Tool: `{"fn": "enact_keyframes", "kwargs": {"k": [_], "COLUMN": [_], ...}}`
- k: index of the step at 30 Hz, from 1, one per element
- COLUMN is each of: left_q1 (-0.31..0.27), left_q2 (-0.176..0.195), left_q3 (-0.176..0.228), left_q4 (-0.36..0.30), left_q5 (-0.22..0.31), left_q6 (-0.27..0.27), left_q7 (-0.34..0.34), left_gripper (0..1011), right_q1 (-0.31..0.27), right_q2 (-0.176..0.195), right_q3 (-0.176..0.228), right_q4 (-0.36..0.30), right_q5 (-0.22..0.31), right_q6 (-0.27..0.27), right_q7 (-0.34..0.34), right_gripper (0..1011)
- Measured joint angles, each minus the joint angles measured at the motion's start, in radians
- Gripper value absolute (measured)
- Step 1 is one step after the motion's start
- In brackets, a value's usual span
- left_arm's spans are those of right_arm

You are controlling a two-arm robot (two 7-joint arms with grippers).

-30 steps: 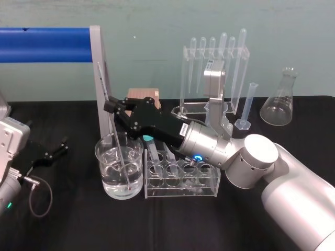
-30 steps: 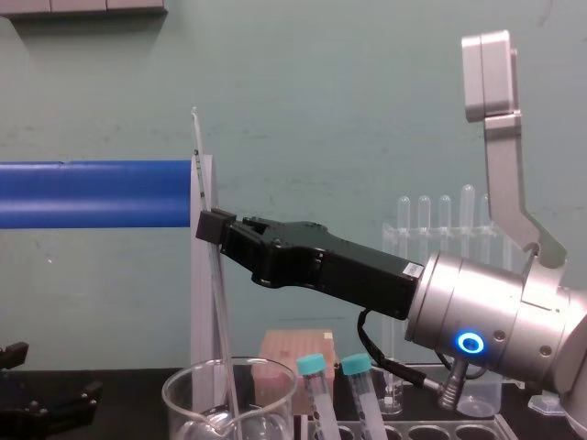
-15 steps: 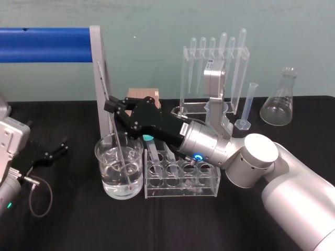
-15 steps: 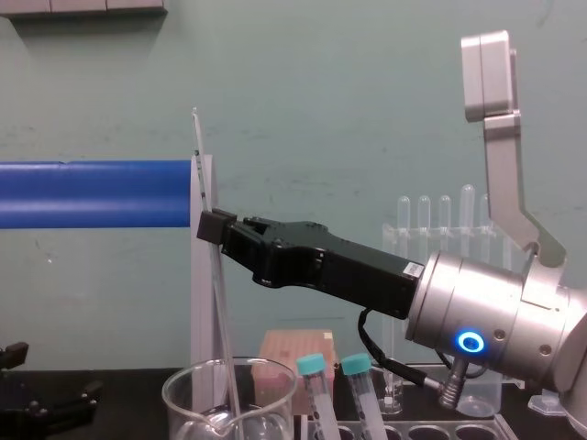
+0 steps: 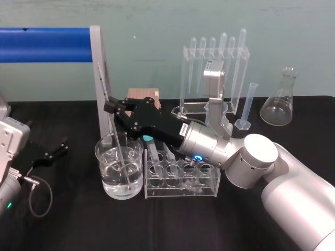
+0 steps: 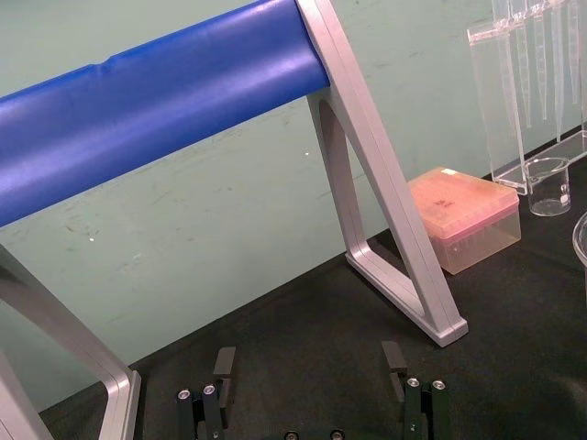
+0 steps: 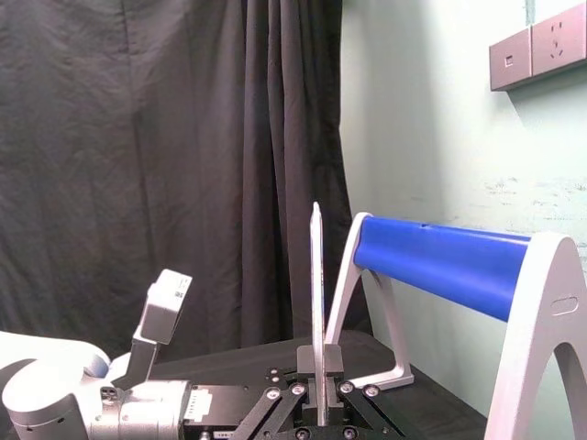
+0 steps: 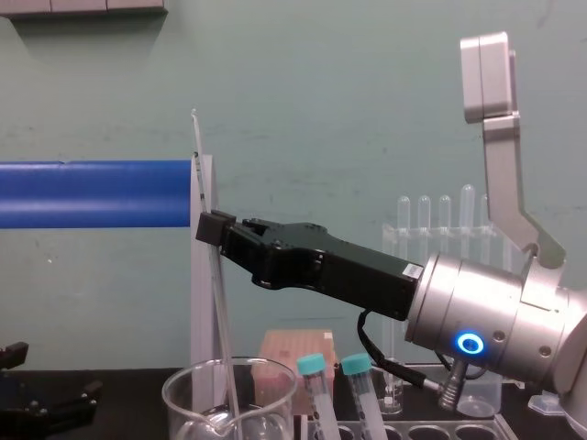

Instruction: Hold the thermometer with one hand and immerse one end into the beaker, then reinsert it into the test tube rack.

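The right gripper (image 5: pixel 111 105), left of centre in the head view, is pinching the thermometer (image 5: pixel 120 151), whose lower end is dipping into the beaker (image 5: pixel 100 157). The rod is leaning, so lifting it askew risks knocking the rim or snapping it. The rack (image 5: pixel 180 190), just right, is holding capped tubes (image 8: pixel 312 367) that are crowding reinsertion. The left gripper (image 6: pixel 309 367) is idling at far left, fingers spread.

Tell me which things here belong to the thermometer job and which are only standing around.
In the job: thermometer, clamped in the right gripper, lower end in the beaker; test tube rack beside it.

Lying about: pipette stand, measuring cylinder, conical flask, pink box; left gripper parked open at left.
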Motion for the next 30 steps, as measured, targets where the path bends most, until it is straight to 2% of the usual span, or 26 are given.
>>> {"fn": "enact_keyframes", "kwargs": {"k": [30], "left_q1": [0.0], "left_q2": [0.0], "left_q3": [0.0], "left_q4": [0.0], "left_q5": [0.0], "left_q6": [0.0], "left_q7": [0.0], "left_gripper": [1007], "right_q1": [-0.014], "right_q2": [0.006], "right_q3": [0.002], "right_q4": [-0.02], "right_q5": [-0.002], "right_q6": [0.002], "right_q7": [-0.012], "right_gripper": [52]}}
